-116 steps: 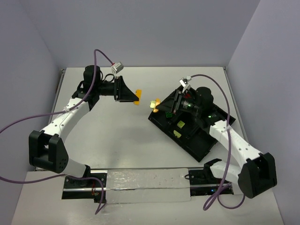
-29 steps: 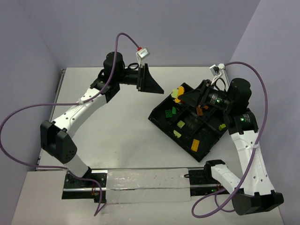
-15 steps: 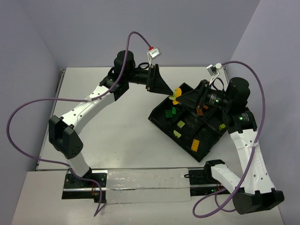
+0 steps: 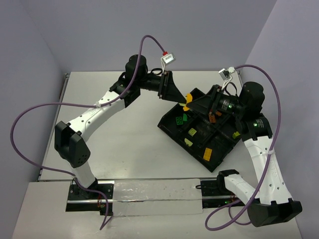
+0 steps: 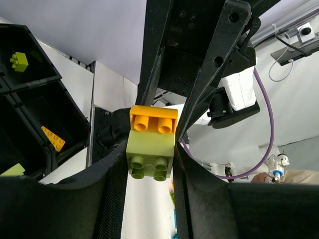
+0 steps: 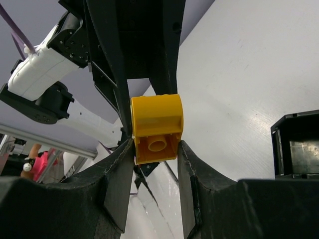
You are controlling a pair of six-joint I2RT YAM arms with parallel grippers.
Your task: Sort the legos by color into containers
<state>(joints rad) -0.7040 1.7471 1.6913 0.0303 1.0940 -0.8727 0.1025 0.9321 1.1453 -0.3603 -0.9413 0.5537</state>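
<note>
A yellow brick (image 4: 187,99) stacked on a pale yellow-green brick (image 5: 150,153) hangs in the air between both grippers, above the black tray's (image 4: 172,130) far-left edge. My left gripper (image 4: 179,97) is shut on the pale yellow-green brick; in the left wrist view (image 5: 150,158) the yellow brick (image 5: 153,119) sits at the fingertips' far end. My right gripper (image 4: 193,104) is shut on the yellow brick, seen from below (image 6: 156,124) between its fingers (image 6: 156,149). The tray holds green bricks (image 4: 179,120), a yellow one (image 4: 192,132), a pale one (image 4: 188,142) and an orange-yellow one (image 4: 208,153).
The left wrist view shows tray compartments (image 5: 47,79) with a lime brick (image 5: 19,60) and a yellow-orange wedge piece (image 5: 53,138). A tray corner (image 6: 295,144) shows in the right wrist view. Purple cables loop over both arms. A clear strip (image 4: 154,196) lies along the near edge.
</note>
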